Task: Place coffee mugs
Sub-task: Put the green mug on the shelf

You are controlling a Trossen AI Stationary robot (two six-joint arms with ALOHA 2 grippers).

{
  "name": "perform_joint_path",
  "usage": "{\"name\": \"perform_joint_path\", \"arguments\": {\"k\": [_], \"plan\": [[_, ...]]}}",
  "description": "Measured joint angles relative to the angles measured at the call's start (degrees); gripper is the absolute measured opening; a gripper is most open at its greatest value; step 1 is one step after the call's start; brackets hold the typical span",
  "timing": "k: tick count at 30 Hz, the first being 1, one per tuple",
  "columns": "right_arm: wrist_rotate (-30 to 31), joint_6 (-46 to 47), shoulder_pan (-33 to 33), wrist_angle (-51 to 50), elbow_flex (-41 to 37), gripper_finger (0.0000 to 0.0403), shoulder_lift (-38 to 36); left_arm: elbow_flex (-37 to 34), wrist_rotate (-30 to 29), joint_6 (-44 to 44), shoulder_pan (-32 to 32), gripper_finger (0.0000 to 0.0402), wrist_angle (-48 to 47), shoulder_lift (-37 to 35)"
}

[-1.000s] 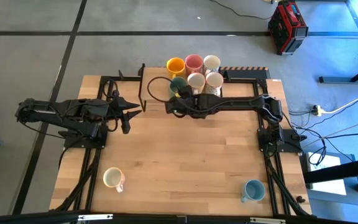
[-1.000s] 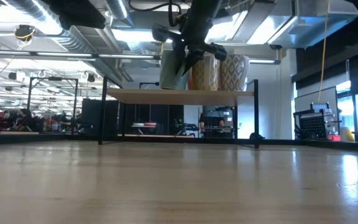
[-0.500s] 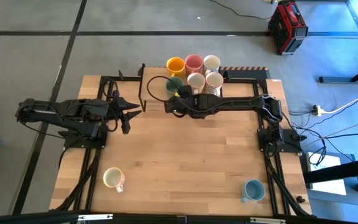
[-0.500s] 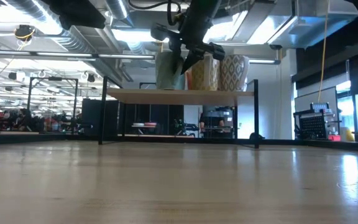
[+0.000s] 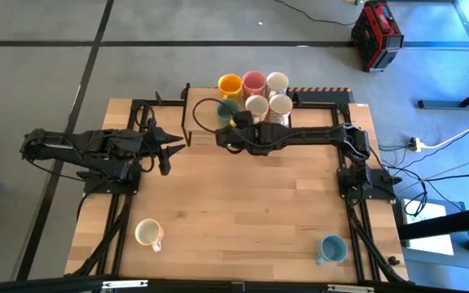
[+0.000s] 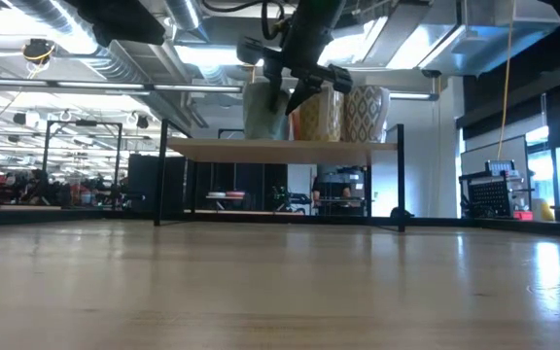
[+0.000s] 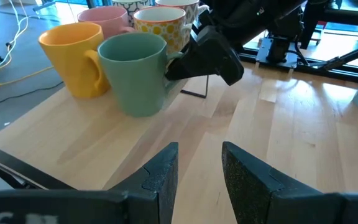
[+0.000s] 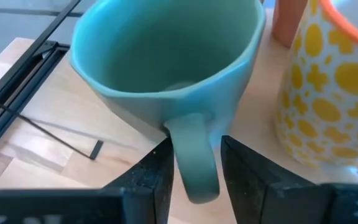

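Note:
The green mug [image 5: 228,111] stands upright on the raised wooden shelf [image 6: 280,148] at the table's far edge, in front of the orange-yellow mug [image 5: 230,85]. Beside them stand the pink mug [image 5: 253,81], a white mug [image 5: 277,80], a yellow-dotted mug [image 5: 256,106] and a patterned mug [image 5: 281,106]. My right gripper [image 8: 194,180] is part open around the green mug's handle. My left gripper [image 7: 197,174] is open and empty over the table's left half [image 5: 167,150]. A cream mug [image 5: 147,233] and a light blue mug [image 5: 330,248] stand on the table near its front edge. My right gripper has the green mug's handle [image 8: 194,149] between its two open fingers, one on each side of the loop. The fingers come slanting down from the table's right side. The mug sits upright with its base on the shelf [image 7: 142,118].
The shelf's black frame legs [image 6: 163,175] stand at the far edge. The arms' black mounting rails [image 5: 357,220] run along both sides. The middle of the wooden tabletop [image 5: 243,203] lies bare between the two loose mugs and the shelf.
My right gripper has carried the green mug a little toward the table's left. The mug, tilted a second ago, now stands upright on the shelf.

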Motion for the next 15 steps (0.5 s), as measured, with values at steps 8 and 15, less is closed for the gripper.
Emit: {"name": "perform_joint_path", "arguments": {"k": [8, 15], "plan": [[0.3, -0.31, 0.0, -0.05, 0.0, 0.0122, 0.0, 0.02, 0.0, 0.02, 0.0, 0.0118, -0.42, 0.01], [-1.75, -1.65, 1.07, -0.64, -0.02, 0.0122, -0.2, 0.02, 0.0, 0.02, 0.0, 0.0118, -0.42, -0.01]]}}
